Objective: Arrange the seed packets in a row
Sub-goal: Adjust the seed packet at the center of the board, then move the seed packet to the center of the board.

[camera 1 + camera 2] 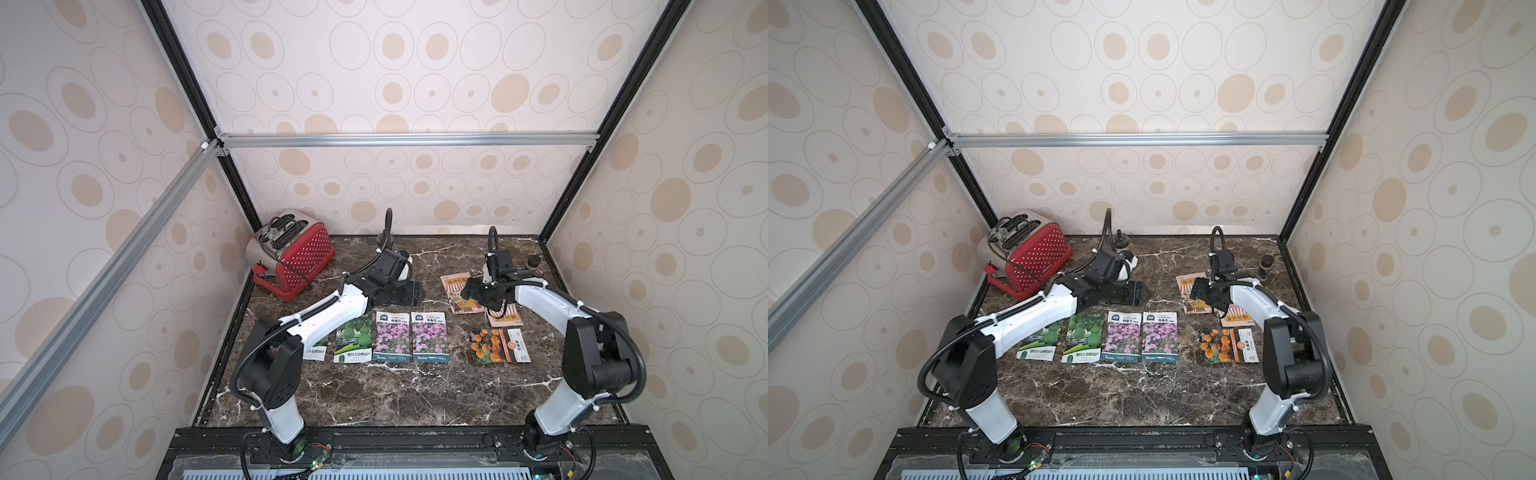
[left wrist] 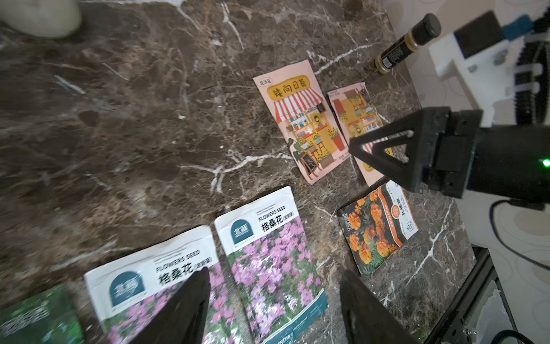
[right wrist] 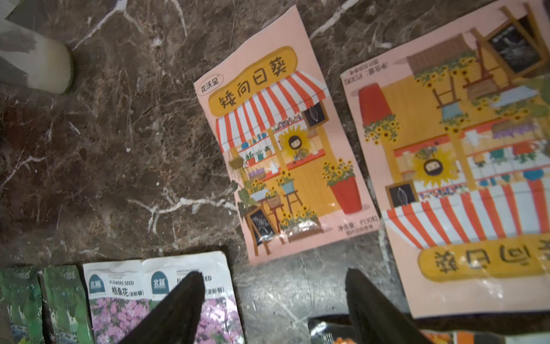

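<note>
Right fingers and left fingers stood open, empty. Risk: flat glossy peach shop-front packet could skid on dark marble bench, knocking aligned purple-flower packets.

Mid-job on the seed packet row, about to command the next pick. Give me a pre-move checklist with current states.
1. Left gripper open and empty: ok.
2. Right gripper open and empty: ok.
3. Gourd packets and purple packets side by side in the row: ok.
4. Peach packets in the row: not ok; both lie behind it, tilted.
5. Marigold packet aligned: not ok; sideways, apart from the row.
6. Marigold, one packet or two overlapped: one packet.
</note>
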Robot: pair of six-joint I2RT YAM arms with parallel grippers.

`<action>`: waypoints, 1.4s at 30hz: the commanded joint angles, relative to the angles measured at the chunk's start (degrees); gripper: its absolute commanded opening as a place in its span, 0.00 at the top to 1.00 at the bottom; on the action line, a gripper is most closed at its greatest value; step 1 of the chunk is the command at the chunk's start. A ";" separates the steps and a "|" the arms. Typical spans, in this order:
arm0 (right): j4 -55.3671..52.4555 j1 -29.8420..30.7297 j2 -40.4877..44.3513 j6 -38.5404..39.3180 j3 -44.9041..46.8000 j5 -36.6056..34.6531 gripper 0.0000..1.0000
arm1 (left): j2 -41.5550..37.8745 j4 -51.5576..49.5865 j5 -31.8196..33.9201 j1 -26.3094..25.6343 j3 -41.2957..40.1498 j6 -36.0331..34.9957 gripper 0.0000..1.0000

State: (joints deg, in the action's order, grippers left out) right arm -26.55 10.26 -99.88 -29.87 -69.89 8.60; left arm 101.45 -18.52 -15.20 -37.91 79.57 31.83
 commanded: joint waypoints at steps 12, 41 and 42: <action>0.13 -1.87 -6.92 1.48 -5.30 3.26 0.22 | 16.58 3.16 -3.96 -0.26 14.37 2.13 0.30; -1.07 -9.10 21.72 -12.58 33.12 5.32 0.16 | 16.76 4.36 -6.86 -0.32 13.77 0.60 0.30; -2.09 -10.93 23.12 -12.42 33.40 4.92 0.16 | 16.85 4.45 -6.95 -0.33 13.62 0.58 0.30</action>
State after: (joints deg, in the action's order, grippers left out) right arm -23.24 2.70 -79.53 -40.77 -38.48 16.34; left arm 118.83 -15.03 -21.80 -38.15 92.25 33.21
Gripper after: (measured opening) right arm 0.837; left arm 0.702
